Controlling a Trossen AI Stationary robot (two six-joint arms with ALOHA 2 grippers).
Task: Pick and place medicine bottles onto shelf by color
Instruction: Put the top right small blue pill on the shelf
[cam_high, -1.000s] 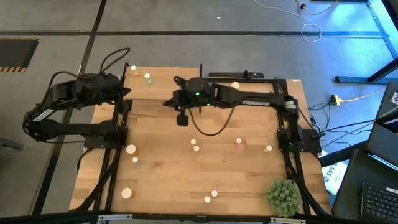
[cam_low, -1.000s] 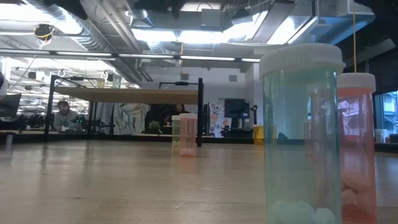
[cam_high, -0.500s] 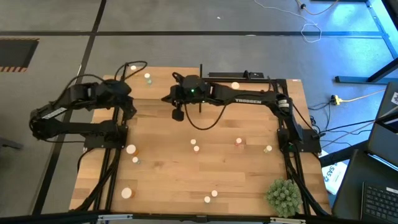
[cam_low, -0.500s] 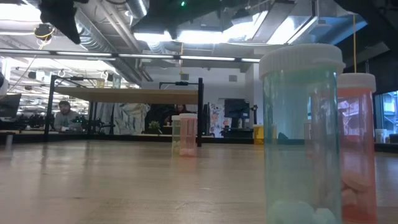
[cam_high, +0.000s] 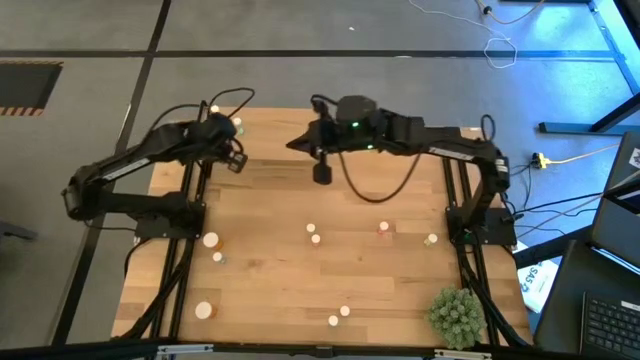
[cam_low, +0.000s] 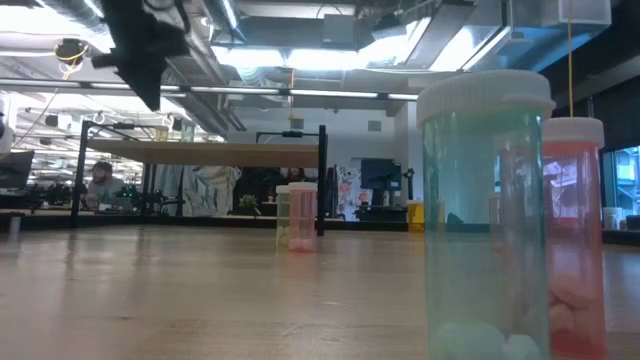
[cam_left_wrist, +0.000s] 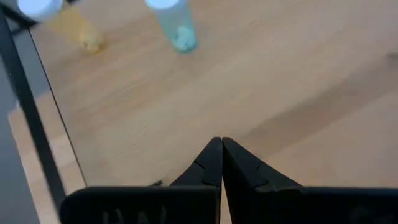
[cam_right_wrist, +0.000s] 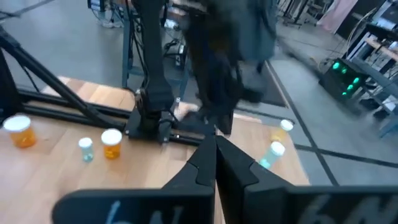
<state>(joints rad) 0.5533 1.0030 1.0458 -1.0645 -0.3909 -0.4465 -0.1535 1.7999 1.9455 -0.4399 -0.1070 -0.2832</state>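
Both arms hover over the shelf (cam_high: 262, 150) at the desk's (cam_high: 300, 285) far edge, the left gripper (cam_left_wrist: 220, 144) and right gripper (cam_right_wrist: 213, 144) each with jaws pressed together, empty. Medicine bottles (cam_high: 314, 233) stand scattered on the desk, two on the shelf's left end.

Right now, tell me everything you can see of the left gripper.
The left gripper is dark, probably plastic, with two wedge-shaped fingers pressed together to a point; it is shut and holds nothing. From above, it hangs over the far left part of the table, at the end of the dark jointed left arm. Its wrist camera looks down on bare wood, with a pale green bottle and an orange bottle standing ahead of the tips. It touches neither.
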